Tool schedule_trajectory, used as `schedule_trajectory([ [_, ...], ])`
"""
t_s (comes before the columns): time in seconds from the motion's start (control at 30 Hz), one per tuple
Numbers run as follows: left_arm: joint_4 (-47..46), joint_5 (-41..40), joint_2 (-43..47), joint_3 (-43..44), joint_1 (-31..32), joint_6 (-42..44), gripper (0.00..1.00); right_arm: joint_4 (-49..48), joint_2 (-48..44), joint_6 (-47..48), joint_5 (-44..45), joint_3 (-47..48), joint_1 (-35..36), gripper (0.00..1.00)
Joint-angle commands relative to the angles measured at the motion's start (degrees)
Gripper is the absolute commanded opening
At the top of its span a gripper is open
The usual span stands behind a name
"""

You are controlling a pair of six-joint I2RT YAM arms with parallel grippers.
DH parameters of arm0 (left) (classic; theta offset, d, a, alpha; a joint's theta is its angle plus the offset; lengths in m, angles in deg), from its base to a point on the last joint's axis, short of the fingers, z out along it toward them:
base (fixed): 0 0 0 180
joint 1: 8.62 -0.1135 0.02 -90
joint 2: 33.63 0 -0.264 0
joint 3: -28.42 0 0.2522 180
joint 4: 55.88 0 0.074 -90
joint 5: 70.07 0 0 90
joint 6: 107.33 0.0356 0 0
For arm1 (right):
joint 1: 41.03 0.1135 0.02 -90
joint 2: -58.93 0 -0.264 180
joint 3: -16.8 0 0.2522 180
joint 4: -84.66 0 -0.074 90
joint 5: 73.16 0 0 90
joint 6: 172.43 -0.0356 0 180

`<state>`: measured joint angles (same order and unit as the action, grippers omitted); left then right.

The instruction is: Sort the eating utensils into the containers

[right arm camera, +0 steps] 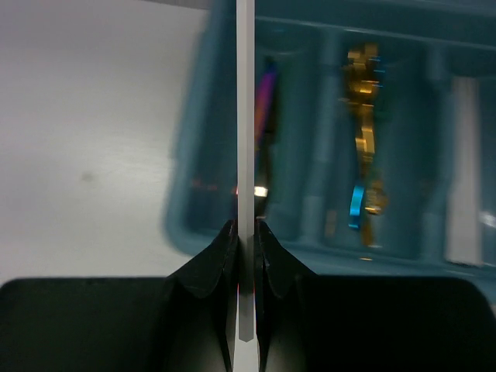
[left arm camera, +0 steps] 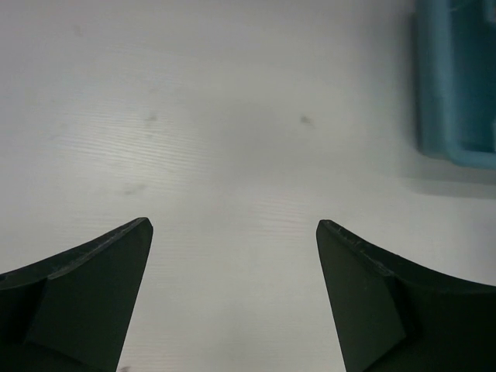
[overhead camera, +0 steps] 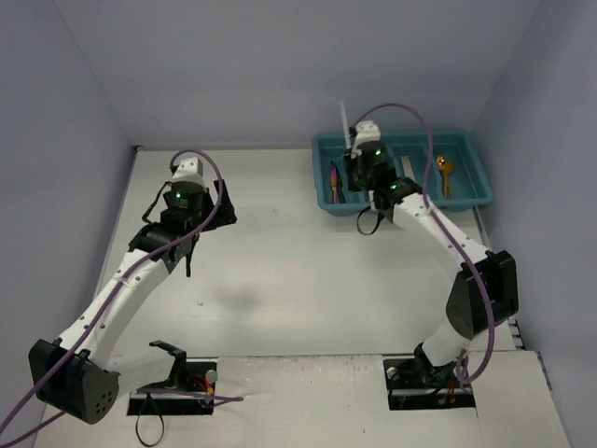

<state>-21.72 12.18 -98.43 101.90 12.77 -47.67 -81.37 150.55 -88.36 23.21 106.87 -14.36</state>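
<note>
A white chopstick (right arm camera: 245,116) stands upright with my right gripper (right arm camera: 245,232) shut on it, hanging over the left end of the teal tray (right arm camera: 186,225). From above, the chopstick (overhead camera: 344,121) pokes up past the right gripper (overhead camera: 358,157) over the tray (overhead camera: 476,191). The compartments hold a purple utensil (right arm camera: 267,93), gold utensils (right arm camera: 364,101) and a white one (right arm camera: 463,194). The overhead view also shows the purple utensil (overhead camera: 334,177) and a gold spoon (overhead camera: 443,171). My left gripper (left arm camera: 232,225) is open over bare table, nothing between its fingers, far left of the tray (left arm camera: 457,77).
White walls close in the table at the back and on both sides. The tray sits in the back right corner. Both arm bases (overhead camera: 177,373) stand at the near edge. My left gripper (overhead camera: 213,224) hovers over the table's left half.
</note>
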Motion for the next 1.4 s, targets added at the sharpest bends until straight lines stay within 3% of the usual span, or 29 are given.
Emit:
schedule_trajectory([
  [0.0, 5.6, -5.5, 5.2, 0.7, -5.3, 8.1, 0.86, -1.1, 1.5, 8.4, 6.2, 4.7, -11.6, 0.0],
  [0.23, 5.7, -8.4, 8.7, -5.2, -7.1, 13.9, 0.86, -1.2, 12.6, 11.5, 4.9, 12.4, -24.4, 0.07],
  [0.37, 5.6, -8.9, 9.4, -5.5, -7.1, 13.7, 0.86, -1.1, 20.2, 12.4, 3.4, 15.5, -26.4, 0.09],
  [0.5, 5.8, -9.6, 9.3, -5.4, -7.0, 13.6, 0.86, -1.0, 25.3, 10.9, 2.0, 17.1, -26.4, 0.28],
  [0.63, 5.7, -9.6, 9.4, -5.4, -7.1, 13.7, 0.86, -0.9, 23.9, 9.8, 1.0, 16.9, -26.4, 0.48],
  [0.8, 5.9, -9.2, 9.7, -5.2, -7.5, 13.6, 0.86, -0.8, 14.7, 7.9, 1.2, 14.5, -26.4, 0.66],
  [1.0, 6.0, -9.7, 11.8, -5.3, -7.7, 13.7, 0.86, -0.5, -1.9, 2.4, 0.6, 6.6, -26.5, 0.79],
  [1.17, 5.5, -9.4, 13.0, -5.1, -7.9, 13.8, 0.86, -0.4, -22.0, -4.2, 0.4, -4.9, -26.4, 1.0],
  [1.37, 7.3, -8.0, 14.2, -3.6, -7.9, 13.7, 0.88, 3.6, -40.9, -6.5, 4.7, -12.2, -26.2, 1.0],
])
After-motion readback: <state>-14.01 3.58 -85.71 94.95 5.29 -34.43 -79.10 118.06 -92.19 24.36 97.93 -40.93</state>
